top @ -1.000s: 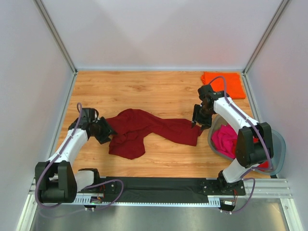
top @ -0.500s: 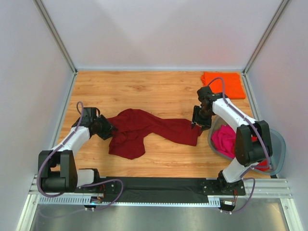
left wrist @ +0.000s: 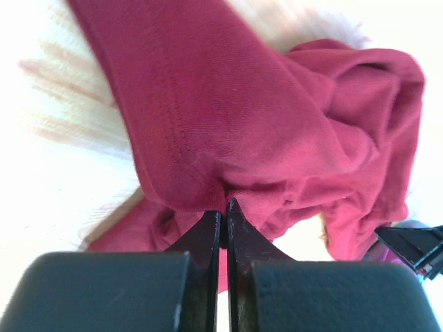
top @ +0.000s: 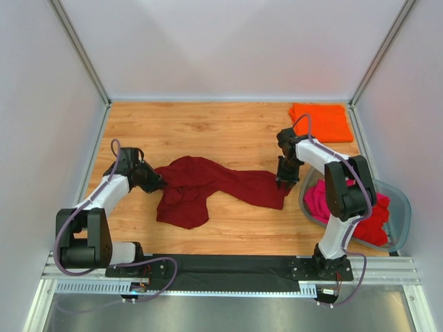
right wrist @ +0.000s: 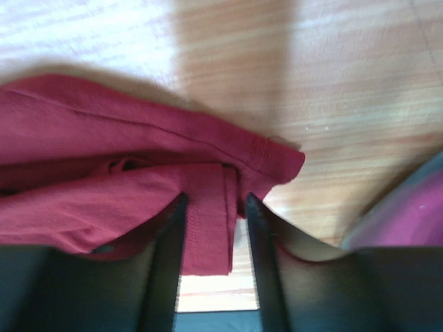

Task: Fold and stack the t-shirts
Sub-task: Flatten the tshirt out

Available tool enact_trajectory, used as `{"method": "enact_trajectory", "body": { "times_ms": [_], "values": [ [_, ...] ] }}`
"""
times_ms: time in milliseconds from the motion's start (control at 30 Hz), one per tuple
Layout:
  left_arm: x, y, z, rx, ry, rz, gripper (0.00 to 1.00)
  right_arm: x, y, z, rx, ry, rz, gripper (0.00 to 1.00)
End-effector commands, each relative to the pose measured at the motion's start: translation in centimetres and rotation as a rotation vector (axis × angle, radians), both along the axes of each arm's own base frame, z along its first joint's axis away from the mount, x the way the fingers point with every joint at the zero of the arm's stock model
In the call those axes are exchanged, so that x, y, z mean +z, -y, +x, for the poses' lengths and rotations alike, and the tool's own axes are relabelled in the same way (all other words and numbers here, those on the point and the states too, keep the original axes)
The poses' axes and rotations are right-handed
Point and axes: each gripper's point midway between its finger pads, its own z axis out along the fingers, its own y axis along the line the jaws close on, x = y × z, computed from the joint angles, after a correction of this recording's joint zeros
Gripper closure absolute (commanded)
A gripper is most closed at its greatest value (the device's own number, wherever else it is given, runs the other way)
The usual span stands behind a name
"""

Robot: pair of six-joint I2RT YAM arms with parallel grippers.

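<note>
— Maroon t-shirt (top: 208,190): where does it lie?

— Crumpled in a long band across the middle of the table (top: 228,131), running left to right. A folded orange t-shirt (top: 322,121) sits in the far right corner. A magenta-pink shirt (top: 320,200) and a red shirt (top: 370,225) wait in the grey tub (top: 403,207) at the near right.

— And the grippers?

— The left gripper (left wrist: 223,207) is at the band's left end, jaws pressed together with a tuck of hem pinched at the tips. The right gripper (right wrist: 214,200) is at the right end, next to the tub. Its jaws are part spread astride a doubled strip of hem, and a sliver of table shows beside one finger, so I judge that it has no grip yet.

— So which step is this?

— Taking hold of both ends to spread the shirt flat; no folding has begun.

— What does the next move call for?

— The right jaws must bite first. Then both ends should be lifted and drawn apart evenly, keeping the cloth clear of the tub rim, or it will drag and bunch again.
</note>
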Motion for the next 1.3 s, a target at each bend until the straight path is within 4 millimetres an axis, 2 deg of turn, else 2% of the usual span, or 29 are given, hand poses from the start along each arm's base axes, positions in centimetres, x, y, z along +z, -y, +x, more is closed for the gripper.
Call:
{"method": "enact_trajectory", "body": {
  "times_ms": [0, 33, 167, 233, 300, 333, 367, 400, 433, 467, 500, 533, 567, 600, 633, 667, 700, 733, 833, 867, 900, 933, 967, 1000, 1067, 1100, 1133, 1167, 1267],
  "values": [
    [2.4, -0.2, 0.8, -0.011, 0.048, 0.012, 1.00, 0.2, 0.1, 1.8, -0.026, 0.075, -0.013, 0.78],
    [2.5, -0.3, 0.7, -0.005, 0.036, 0.017, 1.00, 0.4, 0.2, 1.9, -0.026, 0.083, -0.014, 0.79],
    [3.6, -0.7, 0.7, 0.011, -0.003, 0.039, 1.00, 1.9, 0.3, 2.8, -0.014, 0.140, -0.017, 1.00],
    [4.2, -1.3, 1.0, 0.036, -0.012, 0.066, 1.00, 2.7, 0.3, 3.4, 0.008, 0.169, -0.023, 1.00],
    [5.9, -1.8, 1.9, 0.054, -0.008, 0.090, 1.00, 4.8, 0.2, 4.8, 0.017, 0.224, -0.024, 1.00],
    [8.4, -2.0, 3.3, 0.067, 0.041, 0.097, 1.00, 5.8, 0.4, 5.5, 0.021, 0.252, -0.035, 1.00],
    [9.2, -2.3, 3.1, 0.072, 0.023, 0.110, 1.00, 6.9, 0.5, 5.9, 0.023, 0.266, -0.042, 1.00],
    [10.1, -2.9, 3.8, 0.089, 0.029, 0.139, 1.00, 9.7, 0.4, 7.6, 0.013, 0.344, -0.047, 1.00],
    [11.5, -3.1, 4.4, 0.096, 0.046, 0.152, 1.00, 11.2, 0.4, 8.4, 0.007, 0.380, -0.051, 1.00],
    [15.2, -3.5, 5.5, 0.108, 0.102, 0.167, 1.00, 12.7, 0.6, 9.0, -0.002, 0.413, -0.055, 1.00],
    [16.3, -4.1, 6.4, 0.123, 0.111, 0.196, 1.00, 16.8, 0.0, 11.1, -0.012, 0.520, -0.027, 1.00],
    [18.0, -4.4, 7.1, 0.127, 0.133, 0.213, 1.00, 18.8, -0.4, 11.9, -0.010, 0.565, -0.004, 1.00],
    [22.6, -4.8, 7.9, 0.137, 0.203, 0.227, 1.00, 21.2, -0.9, 12.8, -0.005, 0.619, 0.019, 1.00],
    [23.2, -5.4, 9.2, 0.132, 0.195, 0.260, 1.00, 23.5, -1.3, 13.5, -0.005, 0.675, 0.045, 1.00],
    [29.0, -5.7, 10.3, 0.148, 0.324, 0.263, 1.00, 28.0, -1.7, 14.9, -0.016, 0.784, 0.073, 1.00],
    [29.8, -6.0, 9.8, 0.148, 0.299, 0.272, 1.00, 30.0, -1.7, 15.1, -0.027, 0.824, 0.082, 1.00],
    [29.9, -6.7, 11.1, 0.157, 0.286, 0.294, 1.00, 31.7, -1.6, 15.4, -0.033, 0.857, 0.086, 1.00],
    [34.6, -7.2, 11.2, 0.186, 0.406, 0.290, 1.00, 35.9, -1.7, 15.9, -0.043, 0.954, 0.115, 1.00],
    [36.5, -6.8, 11.1, 0.175, 0.446, 0.250, 1.00, 39.2, -2.1, 14.9, -0.034, 1.006, 0.161, 1.00],
    [37.8, -6.4, 10.7, 0.167, 0.499, 0.232, 1.00, 40.3, -2.0, 14.1, -0.031, 1.026, 0.176, 1.00],
    [37.9, -5.5, 10.4, 0.131, 0.508, 0.197, 1.00, 40.3, -2.2, 13.5, -0.029, 1.022, 0.194, 1.00],
    [35.9, -5.2, 10.3, 0.110, 0.457, 0.186, 1.00, 40.4, -2.2, 12.9, -0.031, 1.020, 0.205, 1.00],
    [35.6, -5.0, 9.8, 0.097, 0.453, 0.183, 1.00, 38.1, -2.3, 12.6, -0.030, 0.959, 0.198, 1.00],
    [35.8, -4.8, 8.4, 0.085, 0.457, 0.189, 1.00, 38.8, -2.0, 11.0, -0.033, 0.971, 0.212, 1.00],
    [33.7, -5.1, 6.9, 0.054, 0.390, 0.226, 1.00, 37.0, -2.2, 9.6, -0.038, 0.922, 0.226, 1.00],
    [34.1, -5.5, 5.6, 0.065, 0.400, 0.253, 1.00, 35.6, -1.9, 7.9, -0.033, 0.889, 0.225, 1.00],
    [33.6, -5.7, 4.9, 0.070, 0.383, 0.269, 1.00, 35.1, -2.0, 7.1, -0.037, 0.877, 0.231, 1.00],
    [34.4, -5.7, 3.6, 0.082, 0.400, 0.274, 1.00, 35.1, -1.8, 6.3, -0.038, 0.877, 0.235, 1.00],
    [35.0, -4.5, 2.5, 0.059, 0.428, 0.236, 1.00, 34.1, -1.7, 3.8, -0.082, 0.832, 0.269, 1.00]
  ]
}}
